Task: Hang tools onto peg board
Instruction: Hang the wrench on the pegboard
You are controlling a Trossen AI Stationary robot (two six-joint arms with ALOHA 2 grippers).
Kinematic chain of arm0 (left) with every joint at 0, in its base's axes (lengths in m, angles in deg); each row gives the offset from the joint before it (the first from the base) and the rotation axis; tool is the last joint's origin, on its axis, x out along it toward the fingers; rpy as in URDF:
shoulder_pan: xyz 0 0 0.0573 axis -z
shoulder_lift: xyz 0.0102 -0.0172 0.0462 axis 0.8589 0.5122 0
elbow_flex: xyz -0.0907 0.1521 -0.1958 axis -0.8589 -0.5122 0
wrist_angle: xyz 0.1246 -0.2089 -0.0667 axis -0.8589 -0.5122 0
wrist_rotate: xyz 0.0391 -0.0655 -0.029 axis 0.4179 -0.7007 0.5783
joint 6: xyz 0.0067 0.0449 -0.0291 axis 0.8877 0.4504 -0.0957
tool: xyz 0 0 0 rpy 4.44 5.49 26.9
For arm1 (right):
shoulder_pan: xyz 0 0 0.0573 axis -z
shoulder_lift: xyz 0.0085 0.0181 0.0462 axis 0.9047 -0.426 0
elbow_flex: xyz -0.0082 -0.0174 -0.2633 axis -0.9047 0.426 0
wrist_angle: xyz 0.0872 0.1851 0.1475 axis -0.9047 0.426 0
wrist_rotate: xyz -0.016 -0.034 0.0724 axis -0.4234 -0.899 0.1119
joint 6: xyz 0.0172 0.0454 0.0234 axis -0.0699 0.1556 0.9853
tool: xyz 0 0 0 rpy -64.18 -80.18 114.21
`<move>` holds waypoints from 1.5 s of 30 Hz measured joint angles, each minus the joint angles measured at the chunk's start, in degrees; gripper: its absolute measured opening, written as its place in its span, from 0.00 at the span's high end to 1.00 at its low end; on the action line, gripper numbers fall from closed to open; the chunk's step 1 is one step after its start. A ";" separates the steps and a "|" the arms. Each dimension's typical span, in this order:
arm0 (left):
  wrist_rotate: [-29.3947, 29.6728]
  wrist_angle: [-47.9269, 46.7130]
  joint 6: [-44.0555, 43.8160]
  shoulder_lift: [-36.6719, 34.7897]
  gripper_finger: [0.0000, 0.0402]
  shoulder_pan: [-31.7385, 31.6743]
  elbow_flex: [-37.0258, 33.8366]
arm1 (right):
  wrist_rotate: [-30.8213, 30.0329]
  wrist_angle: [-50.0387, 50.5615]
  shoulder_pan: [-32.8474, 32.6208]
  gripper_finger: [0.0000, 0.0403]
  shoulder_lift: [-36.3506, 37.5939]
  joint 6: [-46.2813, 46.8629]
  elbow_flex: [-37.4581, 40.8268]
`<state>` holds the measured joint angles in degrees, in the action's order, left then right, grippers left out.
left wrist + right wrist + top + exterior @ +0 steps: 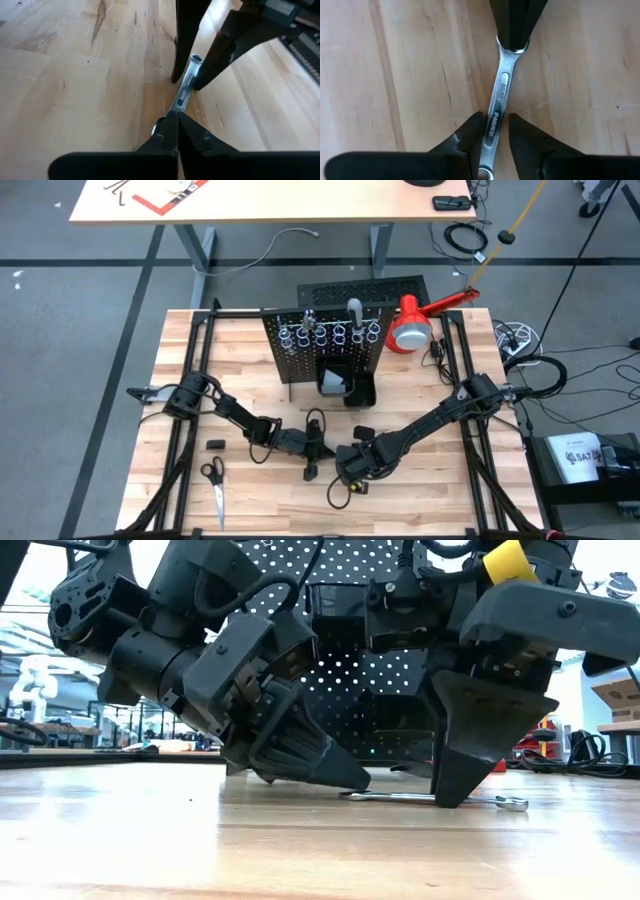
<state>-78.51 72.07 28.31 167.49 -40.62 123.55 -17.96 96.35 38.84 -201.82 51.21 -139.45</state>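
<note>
A thin silver wrench (496,107) lies flat on the wooden table (240,350), near its front middle, in front of the upright black peg board (300,355). Both arms meet over it.

The left gripper (176,131) has its 2 fingers clenched together, with their tips pressed down on one end of the wrench. In the low view that gripper (335,772) leans steeply, its tip touching the table at the wrench's end.

The right gripper (494,126) stands over the other part of the shaft with its 2 fingers (470,132) slightly parted, 1 on each side of the wrench; whether they actually pinch the metal cannot be told. In the low view a right finger (462,755) reaches down to the wrench (430,798), which rests on the wood.

The shaft carries stamped lettering, too small to read with certainty.

On the peg board a row of silver rings (325,334) holds several tools, and a black bin (345,385) hangs below them. A red and white lamp (412,325) sits just right of the board. Black-handled scissors (213,480) lie at the table's front left, well apart from the wrench. Off the table to the right, a white box (580,458) bears dark print that looks like "SAT".
</note>
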 joint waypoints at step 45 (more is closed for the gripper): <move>-1.49 -3.53 18.08 -1.20 0.73 1.11 0.31 | 9.66 -5.24 0.86 1.00 1.96 -1.58 0.34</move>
<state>-79.99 68.54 46.39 166.29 -39.51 123.85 -8.30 91.12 39.70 -199.86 49.63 -139.11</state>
